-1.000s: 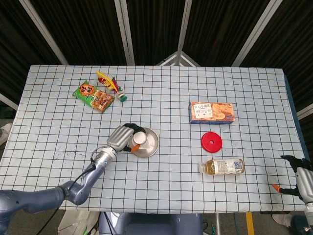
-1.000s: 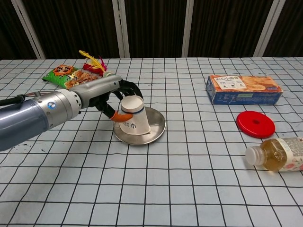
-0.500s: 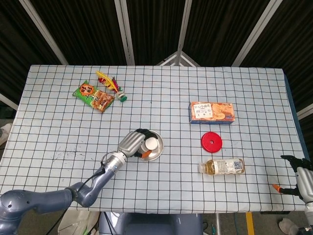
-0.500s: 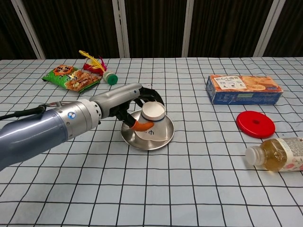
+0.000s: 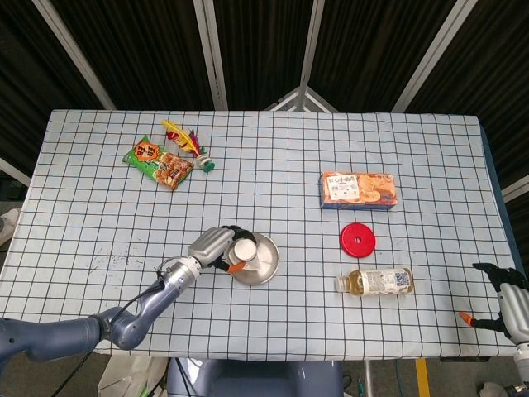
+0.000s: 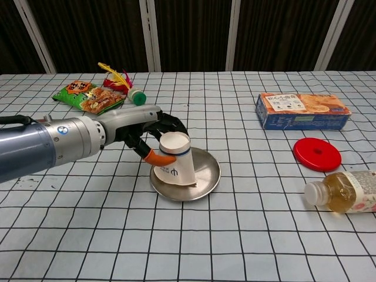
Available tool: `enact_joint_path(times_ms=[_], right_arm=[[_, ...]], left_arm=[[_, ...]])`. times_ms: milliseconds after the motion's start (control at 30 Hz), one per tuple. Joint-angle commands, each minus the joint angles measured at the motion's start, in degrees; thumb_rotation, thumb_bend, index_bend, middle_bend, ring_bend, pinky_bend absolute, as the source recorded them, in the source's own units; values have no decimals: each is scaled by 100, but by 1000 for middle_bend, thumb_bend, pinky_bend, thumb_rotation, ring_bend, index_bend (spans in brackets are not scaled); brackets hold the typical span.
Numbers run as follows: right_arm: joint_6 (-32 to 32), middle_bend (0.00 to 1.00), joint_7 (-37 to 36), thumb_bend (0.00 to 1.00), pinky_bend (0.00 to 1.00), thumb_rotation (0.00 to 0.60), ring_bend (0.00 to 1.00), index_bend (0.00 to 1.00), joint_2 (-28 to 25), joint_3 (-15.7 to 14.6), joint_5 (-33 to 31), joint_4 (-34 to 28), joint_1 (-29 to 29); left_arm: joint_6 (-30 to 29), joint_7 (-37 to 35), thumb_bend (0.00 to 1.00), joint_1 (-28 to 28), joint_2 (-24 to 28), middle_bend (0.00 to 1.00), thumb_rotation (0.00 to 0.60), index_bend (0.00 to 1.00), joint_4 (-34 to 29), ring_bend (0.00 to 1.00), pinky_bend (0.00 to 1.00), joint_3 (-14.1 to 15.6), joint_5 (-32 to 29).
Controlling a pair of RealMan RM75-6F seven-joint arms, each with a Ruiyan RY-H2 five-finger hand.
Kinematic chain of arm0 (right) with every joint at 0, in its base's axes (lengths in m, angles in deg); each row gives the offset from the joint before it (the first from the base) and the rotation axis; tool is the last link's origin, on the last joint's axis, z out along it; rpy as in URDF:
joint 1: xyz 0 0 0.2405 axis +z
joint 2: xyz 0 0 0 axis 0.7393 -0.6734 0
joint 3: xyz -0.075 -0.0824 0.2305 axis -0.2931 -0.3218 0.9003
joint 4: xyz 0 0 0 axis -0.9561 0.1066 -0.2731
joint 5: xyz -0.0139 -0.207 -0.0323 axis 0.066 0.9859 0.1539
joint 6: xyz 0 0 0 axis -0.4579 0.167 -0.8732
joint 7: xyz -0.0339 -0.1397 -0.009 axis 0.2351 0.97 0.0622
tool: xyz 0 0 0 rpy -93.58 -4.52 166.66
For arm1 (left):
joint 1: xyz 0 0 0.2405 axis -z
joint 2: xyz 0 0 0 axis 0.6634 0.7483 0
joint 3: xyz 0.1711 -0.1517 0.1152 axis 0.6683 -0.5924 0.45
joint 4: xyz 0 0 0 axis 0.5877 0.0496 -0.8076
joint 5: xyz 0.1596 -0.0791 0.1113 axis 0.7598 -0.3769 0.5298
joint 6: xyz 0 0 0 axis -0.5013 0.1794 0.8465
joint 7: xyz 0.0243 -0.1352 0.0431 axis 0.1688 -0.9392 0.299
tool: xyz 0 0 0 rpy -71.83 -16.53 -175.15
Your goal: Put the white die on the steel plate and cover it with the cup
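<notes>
1. Chest view showed our left hand [image 6: 154, 132] wrapped around the white paper cup [image 6: 175, 158], fingers curled on its side wall and an orange-tipped thumb pressed low on the side nearest us.
2. We saw the cup turned mouth down on the steel plate [image 6: 207, 176], leaning a little toward the left, its closed base uppermost with a thin blue band just under it and a small dark mark on the wall.
3. We could not see the white die in either view; we judged it was probably hidden under the cup, but the pictures did not confirm that.
4. We judged the cup light and thin-walled, easy to crush or tip, so a gentle hold around the middle of the wall would suit it better than a squeeze near the rim.
5. The plate was shallow, round and shiny, sitting near the middle of the checked desk [image 6: 247, 235]; we judged it slick enough to slide under a sideways push.
6. Head view showed our right hand [image 5: 506, 308] at the lower right edge, well apart from everything, holding nothing with its fingers spread.
7. Elsewhere on the desk lay a biscuit box [image 6: 302, 110], a red lid [image 6: 317, 154], a bottle [image 6: 343, 192] on its side, a snack packet and a feathered toy.
</notes>
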State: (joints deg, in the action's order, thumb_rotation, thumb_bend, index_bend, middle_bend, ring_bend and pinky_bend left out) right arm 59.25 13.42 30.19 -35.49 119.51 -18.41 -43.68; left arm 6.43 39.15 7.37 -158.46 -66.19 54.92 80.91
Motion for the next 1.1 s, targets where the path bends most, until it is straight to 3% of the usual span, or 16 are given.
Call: enact_joint_path(times_ms=[33,300,633,800,1100], right_arm=[[-25,190,-8,96,13,600,152,213,-1,8,-6,-18,19],[-71,190,-11,96,12,600,152,213,18,4,-58,17,30],[-42,190,-61,96,12,600,152,213,0,-16,-24,30,4],[-45,190,-74,96,12,600,152,213,-13,-9,-5,24,16],[-64,190,-37,96,12,600,152,213,-22,-15,-37,3,21]], left_arm=[[-194,517,501,-17,57,339,600,424,259,209,211,152,128],[-664,961,501,-30,-344,338,600,425,887,209,212,374,716],[-1057,201,501,-88,-614,342,600,430,871,218,225,278,1153],[-952,-191,501,-173,-213,345,600,432,261,218,225,159,1003],[-1077,-418,501,-498,1119,343,600,438,-825,218,219,-184,604]])
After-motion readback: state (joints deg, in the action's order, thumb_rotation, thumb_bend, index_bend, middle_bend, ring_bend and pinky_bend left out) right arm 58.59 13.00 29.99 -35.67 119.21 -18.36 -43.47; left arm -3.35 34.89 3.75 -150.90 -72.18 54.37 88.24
